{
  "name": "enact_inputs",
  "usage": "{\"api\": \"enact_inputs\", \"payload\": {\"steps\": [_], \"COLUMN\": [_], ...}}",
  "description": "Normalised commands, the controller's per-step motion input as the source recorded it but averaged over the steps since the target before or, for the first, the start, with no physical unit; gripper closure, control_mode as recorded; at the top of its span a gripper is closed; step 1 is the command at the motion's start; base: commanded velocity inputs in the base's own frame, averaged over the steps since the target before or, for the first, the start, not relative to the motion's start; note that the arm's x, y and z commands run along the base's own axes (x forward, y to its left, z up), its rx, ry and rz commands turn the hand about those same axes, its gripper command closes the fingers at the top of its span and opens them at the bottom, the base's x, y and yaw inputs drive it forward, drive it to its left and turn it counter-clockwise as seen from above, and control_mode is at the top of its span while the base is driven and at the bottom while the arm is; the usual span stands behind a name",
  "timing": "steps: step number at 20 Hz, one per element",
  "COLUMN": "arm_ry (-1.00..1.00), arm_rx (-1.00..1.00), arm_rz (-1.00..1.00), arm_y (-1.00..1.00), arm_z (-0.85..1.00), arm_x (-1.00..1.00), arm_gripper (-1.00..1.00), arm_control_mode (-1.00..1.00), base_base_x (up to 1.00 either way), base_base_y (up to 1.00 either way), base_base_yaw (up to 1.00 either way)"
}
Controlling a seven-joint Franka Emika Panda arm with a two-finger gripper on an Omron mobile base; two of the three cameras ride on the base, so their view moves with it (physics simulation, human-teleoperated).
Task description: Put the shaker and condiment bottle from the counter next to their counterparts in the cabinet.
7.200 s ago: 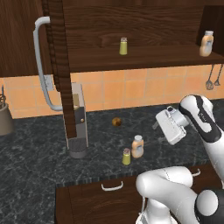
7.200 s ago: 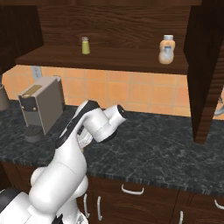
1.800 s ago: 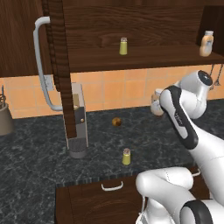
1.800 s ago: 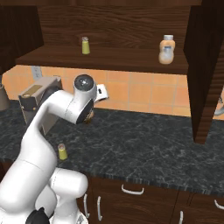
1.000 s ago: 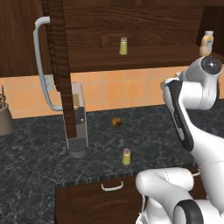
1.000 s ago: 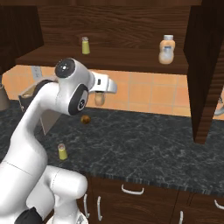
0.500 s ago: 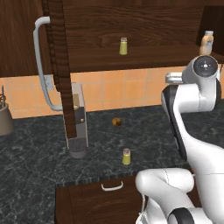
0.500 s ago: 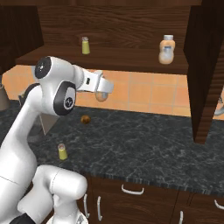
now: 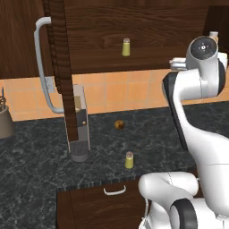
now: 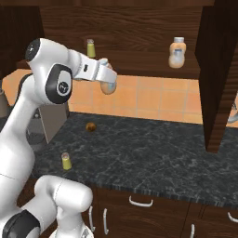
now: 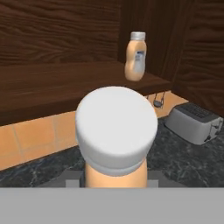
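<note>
Since half a second ago the arm has risen a little further, carrying the condiment bottle [image 10: 108,83] higher, so that it now hangs just below the front edge of the shelf [image 10: 139,69]; seven seconds back that bottle stood on the counter [image 10: 153,158] beside the shaker [image 10: 66,161]. The gripper [image 10: 106,80] is closed on the condiment bottle: in the hand view its white cap [image 11: 116,129] sits close before the camera with the tan body below it, though the fingertips themselves are hidden. The forearm rises steeply from a low elbow, the hand pointing toward the right end of the shelf, well above the counter. The shaker stands alone near the counter's front edge, with a small brown round thing [image 10: 91,126] farther back toward the tiled wall. On the shelf, the matching shaker [image 10: 90,48] stands toward its left part and the matching bottle [image 10: 177,52] near its right end, by the cabinet's side wall.
</note>
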Motion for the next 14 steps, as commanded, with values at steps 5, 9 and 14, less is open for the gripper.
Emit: {"api": "enact_inputs", "payload": {"steps": [5,9,14], "arm_ry": [-0.05,-0.35,-0.31], "arm_rx": [0.00,0.00,0.00], "arm_rz": [-0.05,0.02,0.04], "arm_y": [-0.13,-0.32,-0.31], "arm_z": [0.48,0.05,0.00], "arm_x": [0.00,0.00,0.02], "arm_gripper": [1.00,1.00,1.00], "arm_control_mode": [-1.00,-1.00,-1.00], "base_base_x": [0.00,0.00,0.00], "base_base_y": [0.00,0.00,0.00], "base_base_yaw": [0.00,0.00,0.00]}}
